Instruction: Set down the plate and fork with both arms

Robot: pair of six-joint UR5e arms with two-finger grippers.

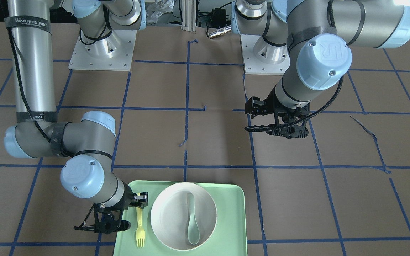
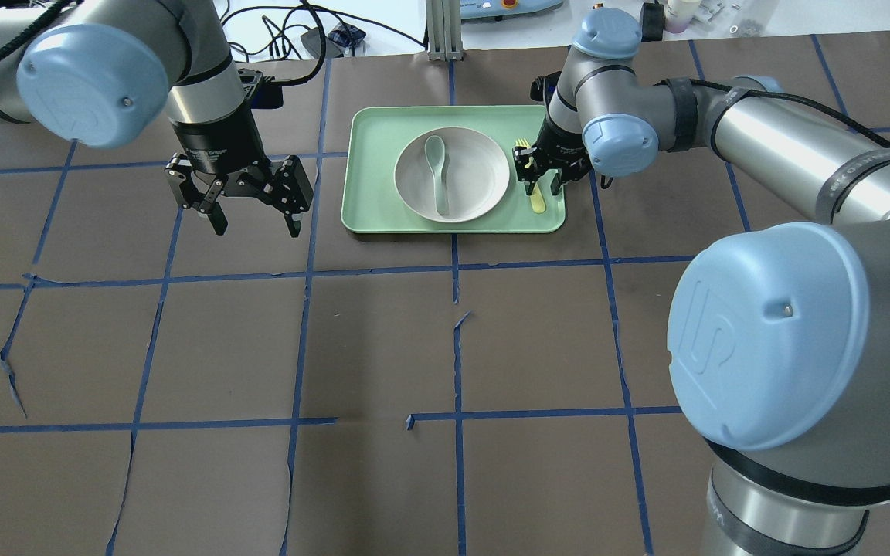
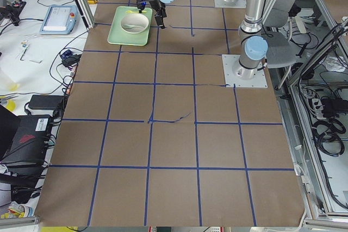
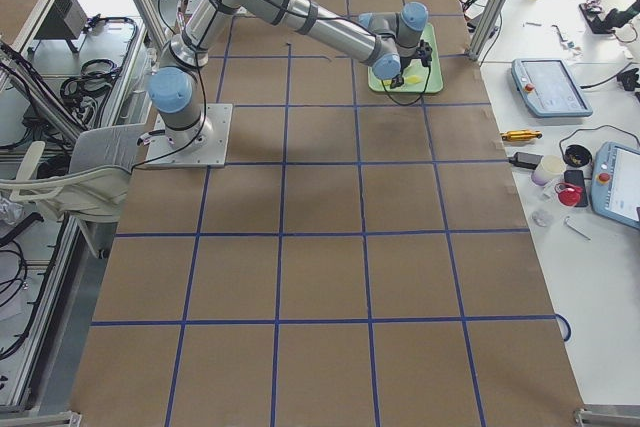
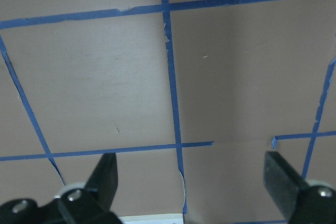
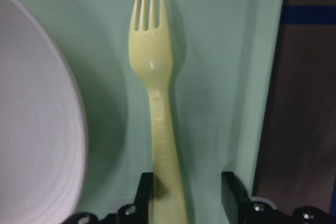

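Observation:
The pale-yellow fork lies flat on the mint-green tray, beside the off-white plate. My right gripper is down over the fork's handle end. In the right wrist view the fork runs up from between the fingers of the right gripper. The jaws stand apart, with a gap on one side of the handle. The plate sits in the tray's middle. My left gripper hangs open and empty over bare table left of the tray; it also shows in the left wrist view.
A pale teal spoon lies in the plate. The tray sits at the table's far side from the robot's base. Brown table paper with blue tape lines lies under my left gripper.

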